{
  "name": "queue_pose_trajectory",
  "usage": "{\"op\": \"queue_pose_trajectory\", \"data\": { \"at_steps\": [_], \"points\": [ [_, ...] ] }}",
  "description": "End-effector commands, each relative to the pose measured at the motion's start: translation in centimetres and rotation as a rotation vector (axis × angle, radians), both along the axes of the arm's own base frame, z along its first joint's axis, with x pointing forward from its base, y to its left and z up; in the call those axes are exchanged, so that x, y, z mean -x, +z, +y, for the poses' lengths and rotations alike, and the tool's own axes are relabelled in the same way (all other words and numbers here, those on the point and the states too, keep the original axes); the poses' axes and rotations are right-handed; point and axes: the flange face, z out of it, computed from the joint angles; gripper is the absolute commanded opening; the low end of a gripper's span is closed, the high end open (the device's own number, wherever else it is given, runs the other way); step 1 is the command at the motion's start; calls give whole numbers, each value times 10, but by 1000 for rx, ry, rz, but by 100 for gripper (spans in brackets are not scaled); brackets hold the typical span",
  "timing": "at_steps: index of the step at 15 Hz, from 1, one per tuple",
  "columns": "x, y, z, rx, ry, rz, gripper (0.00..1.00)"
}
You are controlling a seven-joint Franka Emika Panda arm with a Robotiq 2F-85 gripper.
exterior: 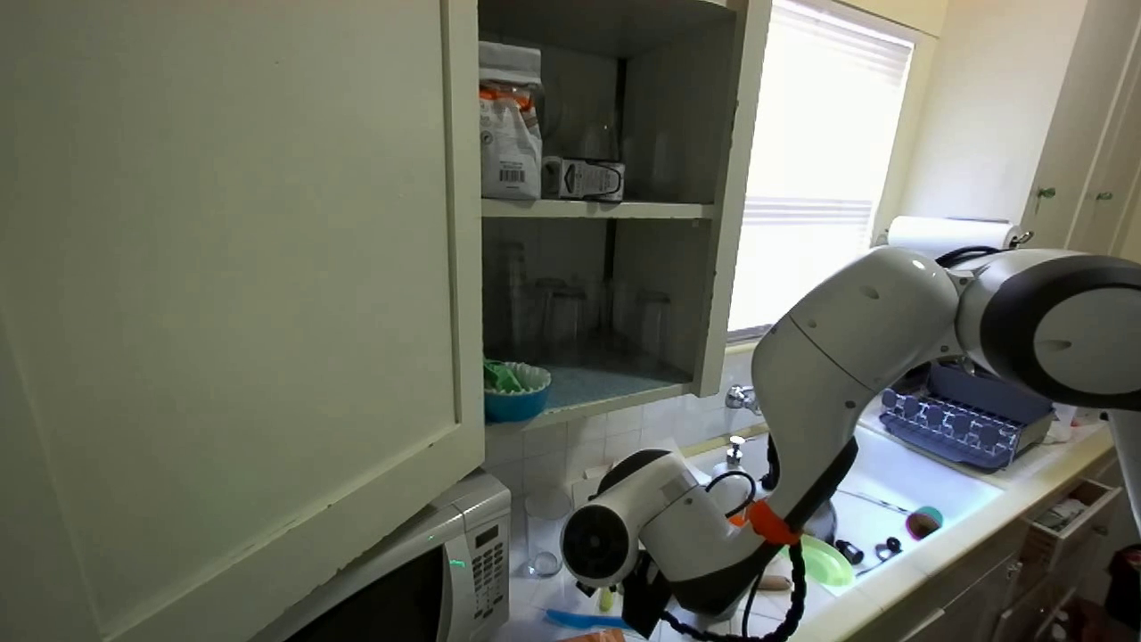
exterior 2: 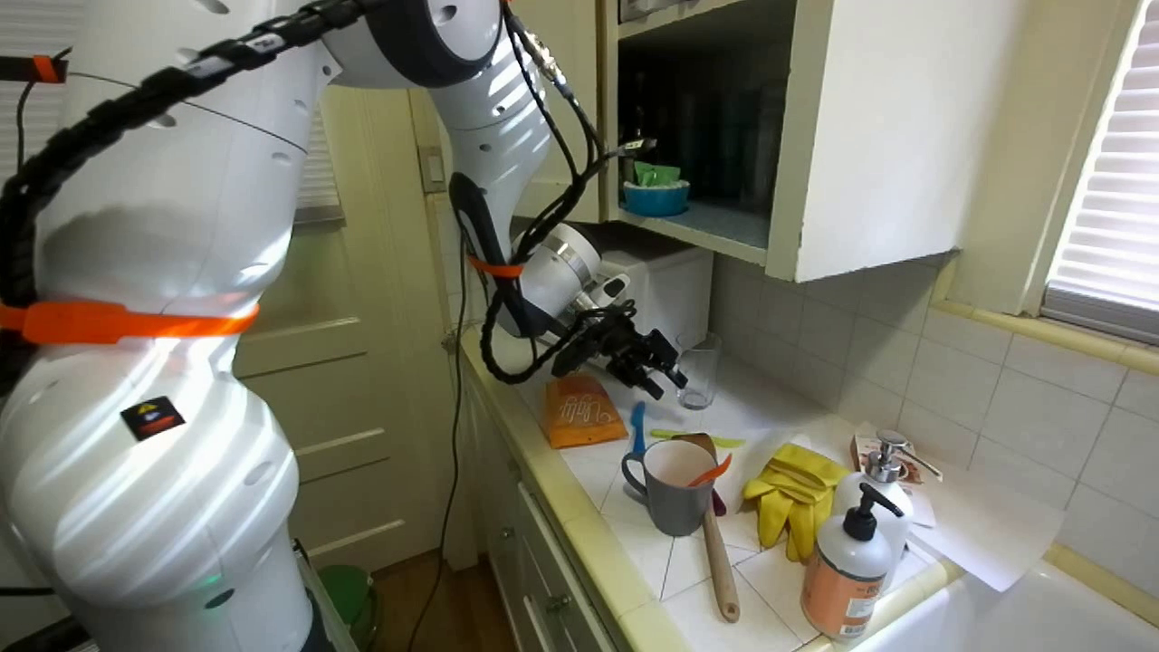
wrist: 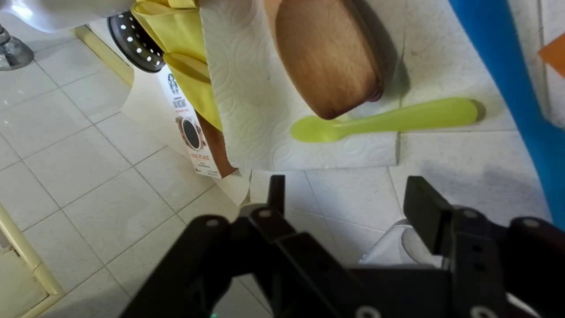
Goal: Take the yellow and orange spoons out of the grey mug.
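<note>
The grey mug (exterior 2: 677, 505) stands upright on the tiled counter in an exterior view. The orange spoon (exterior 2: 713, 471) leans in it, its end sticking out over the rim. The yellow spoon (exterior 2: 724, 441), yellow-green, lies on the counter behind the mug. It also shows in the wrist view (wrist: 406, 120), its bowl on a paper towel and its handle over bare tile. My gripper (wrist: 346, 190) is open with nothing between its fingers. In an exterior view the gripper (exterior 2: 668, 386) hangs above the counter, beyond the mug and near the clear glass. The mug is out of the wrist view.
A wooden spoon (wrist: 329, 57) and a blue utensil (wrist: 507, 66) lie beside the yellow spoon. A clear glass (exterior 2: 701, 371), orange packet (exterior 2: 584, 412), yellow gloves (exterior 2: 797, 489) and soap bottle (exterior 2: 849, 570) stand or lie around. A microwave (exterior: 481, 553) and open cabinet (exterior: 615, 385) border the arm.
</note>
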Motion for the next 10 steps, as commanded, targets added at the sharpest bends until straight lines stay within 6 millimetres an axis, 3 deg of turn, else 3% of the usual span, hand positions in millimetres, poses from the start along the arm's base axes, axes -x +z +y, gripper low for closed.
{"op": "queue_pose_trajectory", "data": {
  "at_steps": [1, 6, 10],
  "points": [
    [7, 28, 10, -73, 0, 43, 99],
    [17, 92, 12, -254, -62, -14, 100],
    [45, 129, -11, -470, -142, -46, 100]
  ]
}}
